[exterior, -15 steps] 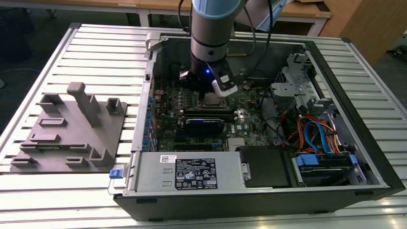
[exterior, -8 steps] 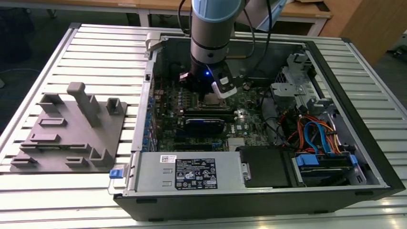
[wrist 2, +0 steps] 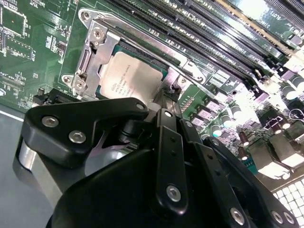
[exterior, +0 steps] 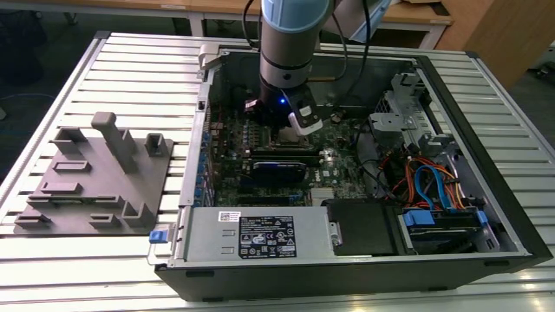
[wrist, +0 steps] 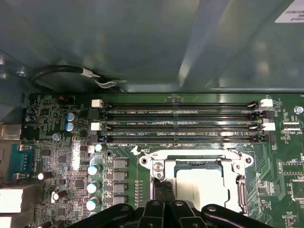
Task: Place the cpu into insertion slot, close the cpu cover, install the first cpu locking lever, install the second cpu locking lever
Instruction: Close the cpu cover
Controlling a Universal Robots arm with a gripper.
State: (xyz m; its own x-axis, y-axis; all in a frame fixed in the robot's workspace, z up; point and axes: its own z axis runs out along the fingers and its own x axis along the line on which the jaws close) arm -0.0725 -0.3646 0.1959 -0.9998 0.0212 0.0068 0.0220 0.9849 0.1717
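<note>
Cpu (wrist 2: 130, 78) lies in insertion slot (wrist: 197, 165); cpu cover (wrist 2: 92, 50) is down to retain it. My pincer (wrist 2: 166, 103) sits at the cover's edge; it is shut and holds nothing.

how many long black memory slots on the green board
4 long narrow black memory slots, parallel in the first wrist view: one nearest the grey metal case wall, a second, a third, and the fourth beside the silver-rimmed square cpu socket. More lie on the socket's other side, out of that view.

Grey fixture block (exterior: 91, 179) on slatted table (exterior: 139, 65) beside computer case (exterior: 347, 279); memory slots (wrist: 180, 126).
</note>
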